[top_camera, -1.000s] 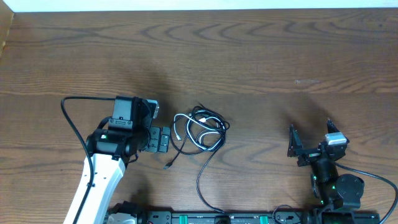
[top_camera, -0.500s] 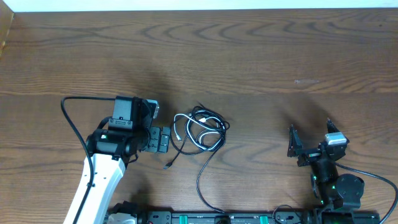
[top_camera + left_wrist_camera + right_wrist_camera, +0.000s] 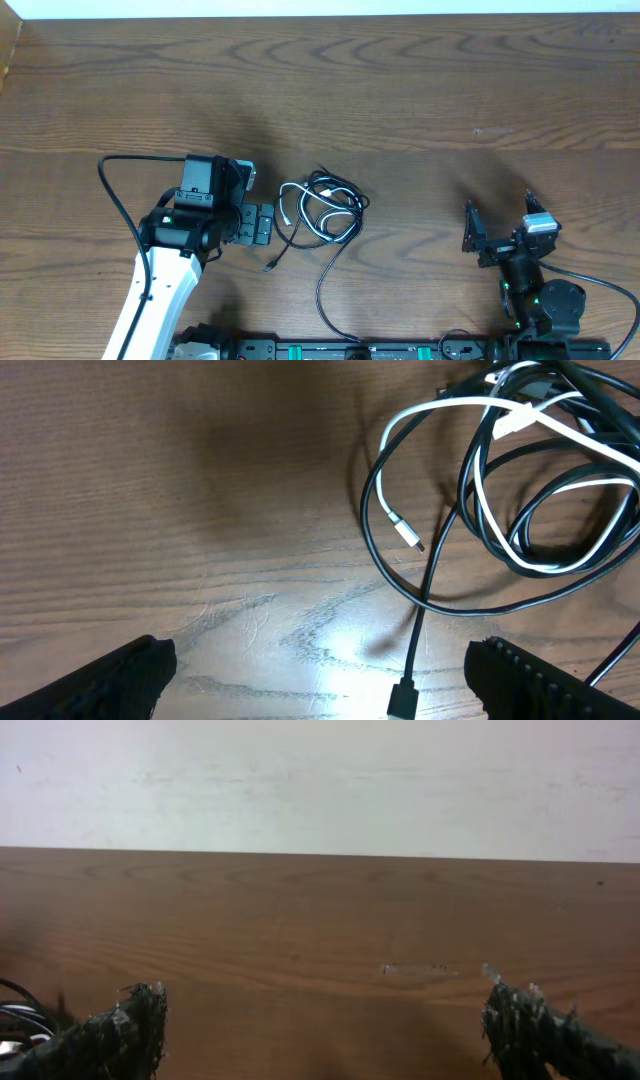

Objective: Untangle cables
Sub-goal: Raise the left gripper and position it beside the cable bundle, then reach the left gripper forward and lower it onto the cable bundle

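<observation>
1. The left pincer [image 3: 252,200] hangs low over the desk [image 3: 400,80], jaws spread wide and holding nothing. In its wrist view a black plug lies between the fingertips [image 3: 150,665].
2. Just to its right lie the cables [image 3: 320,208], a loose knot of black loops with one white cord [image 3: 440,410] threaded through them. The knot sits off to the right of the left pincer's open mouth, near but not touching it.
3. Two loose ends point back toward that pincer: the white plug [image 3: 405,532] inside a black loop, and a black plug [image 3: 270,265] at the end of a straight run that slants down from the knot.
4. A long black tail [image 3: 325,290] leaves the knot's lower side and runs toward the desk's near edge, so the bundle's long line is roughly front to back.
5. The right pincer [image 3: 500,222] is well apart on the far right, jaws also fully spread and empty. Its camera catches only a sliver of cable at the left edge.
6. The left arm is clearly nearer, so the first pull likely falls to it.
</observation>
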`<state>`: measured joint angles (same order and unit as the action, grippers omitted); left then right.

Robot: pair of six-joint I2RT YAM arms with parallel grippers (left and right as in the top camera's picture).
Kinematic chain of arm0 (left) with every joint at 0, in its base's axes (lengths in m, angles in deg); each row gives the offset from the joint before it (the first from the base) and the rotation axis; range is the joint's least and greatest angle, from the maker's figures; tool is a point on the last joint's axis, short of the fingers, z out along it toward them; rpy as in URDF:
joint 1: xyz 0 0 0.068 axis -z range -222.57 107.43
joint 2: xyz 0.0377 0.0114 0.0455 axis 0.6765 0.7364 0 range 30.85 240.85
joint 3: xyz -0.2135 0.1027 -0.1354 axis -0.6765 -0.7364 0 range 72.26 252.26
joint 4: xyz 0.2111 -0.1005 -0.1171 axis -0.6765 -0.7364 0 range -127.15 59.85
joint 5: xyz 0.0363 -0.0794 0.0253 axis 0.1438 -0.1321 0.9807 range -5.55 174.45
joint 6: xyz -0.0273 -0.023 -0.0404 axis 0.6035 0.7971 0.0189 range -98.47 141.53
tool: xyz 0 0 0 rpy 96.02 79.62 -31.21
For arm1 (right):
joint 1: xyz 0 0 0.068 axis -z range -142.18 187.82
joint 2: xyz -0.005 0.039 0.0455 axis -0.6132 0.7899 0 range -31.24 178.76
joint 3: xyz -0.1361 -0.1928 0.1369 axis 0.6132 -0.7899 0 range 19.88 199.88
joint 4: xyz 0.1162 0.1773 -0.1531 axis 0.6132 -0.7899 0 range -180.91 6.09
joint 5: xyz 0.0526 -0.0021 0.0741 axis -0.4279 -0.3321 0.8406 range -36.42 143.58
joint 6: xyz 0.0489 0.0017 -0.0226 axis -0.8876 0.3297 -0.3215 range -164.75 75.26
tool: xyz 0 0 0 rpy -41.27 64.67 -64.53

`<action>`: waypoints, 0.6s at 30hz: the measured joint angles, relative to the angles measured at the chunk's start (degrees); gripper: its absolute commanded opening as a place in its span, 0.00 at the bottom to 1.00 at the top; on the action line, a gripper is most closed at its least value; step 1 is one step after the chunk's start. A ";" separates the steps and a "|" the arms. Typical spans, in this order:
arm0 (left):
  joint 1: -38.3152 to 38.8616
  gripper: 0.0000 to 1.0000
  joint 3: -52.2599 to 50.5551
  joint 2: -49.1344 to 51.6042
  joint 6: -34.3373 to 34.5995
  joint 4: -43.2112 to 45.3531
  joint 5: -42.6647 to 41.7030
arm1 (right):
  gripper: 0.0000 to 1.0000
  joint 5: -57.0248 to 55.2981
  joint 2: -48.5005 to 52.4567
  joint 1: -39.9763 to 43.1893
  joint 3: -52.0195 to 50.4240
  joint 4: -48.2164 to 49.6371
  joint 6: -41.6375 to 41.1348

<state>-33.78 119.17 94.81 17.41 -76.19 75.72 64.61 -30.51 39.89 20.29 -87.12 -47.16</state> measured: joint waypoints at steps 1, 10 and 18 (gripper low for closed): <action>0.00 0.97 0.00 0.00 0.00 0.00 0.00 | 0.99 0.00 0.00 0.00 0.00 0.00 0.00; 0.00 0.92 0.00 0.00 0.00 0.00 0.00 | 0.99 0.00 0.00 0.00 0.00 0.00 0.00; 0.00 0.92 0.00 0.00 -0.11 -0.02 0.00 | 0.99 0.00 0.00 0.00 0.00 0.00 0.00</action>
<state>-33.78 119.17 94.81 17.31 -76.21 75.72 64.61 -30.51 39.89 20.29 -87.12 -47.16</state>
